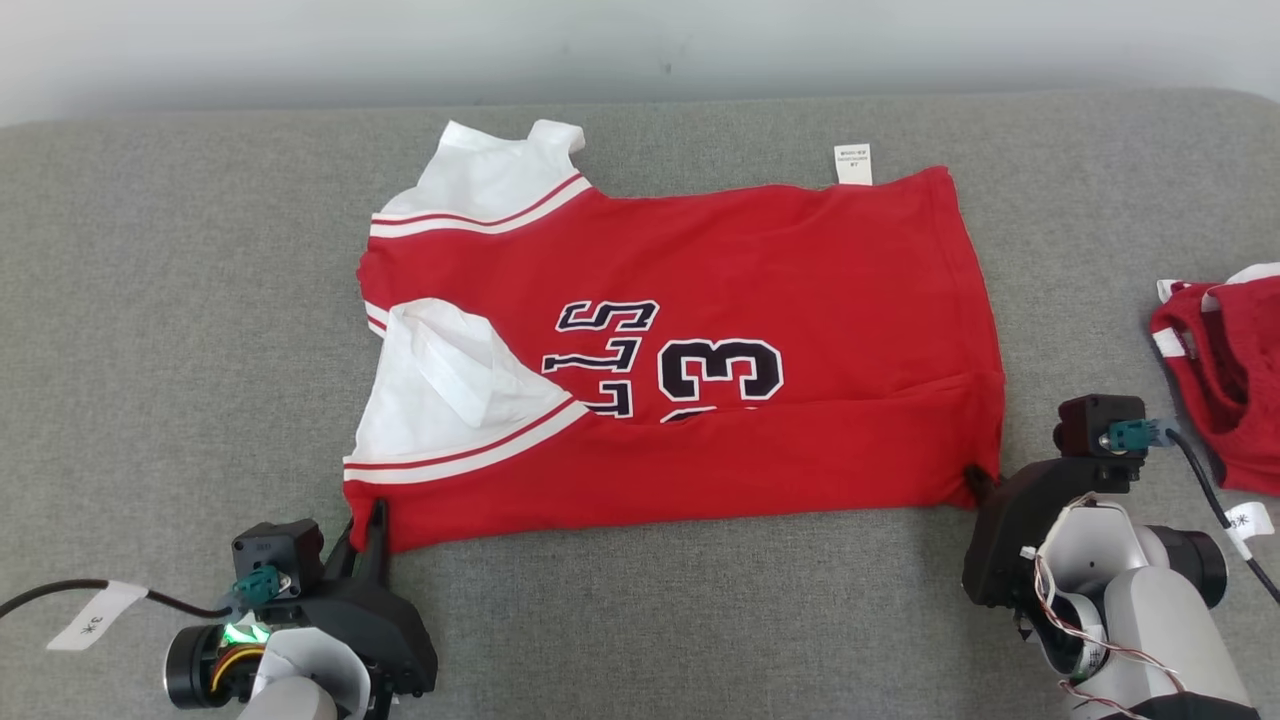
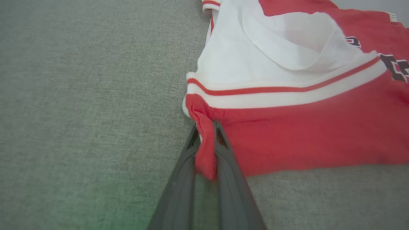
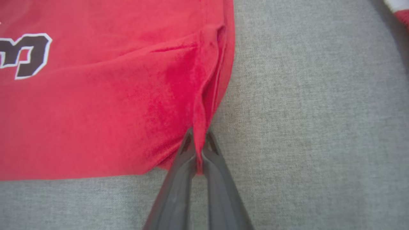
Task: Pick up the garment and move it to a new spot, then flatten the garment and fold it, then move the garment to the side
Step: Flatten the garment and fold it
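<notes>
Red jersey with white sleeves and dark block numerals lies spread out mid-way across the grey woven cloth surface, with its near long edge folded over toward the far side. Its near-left corner sits in the left gripper, and its near-right corner in the right gripper. The lettering is partly tucked under the fold and can only partly be read. A second red-and-white garment at the right is cut off by the frame edge. Both sets of jaws are pressed nearly together, each pinching a bunched ridge of red hem.
</notes>
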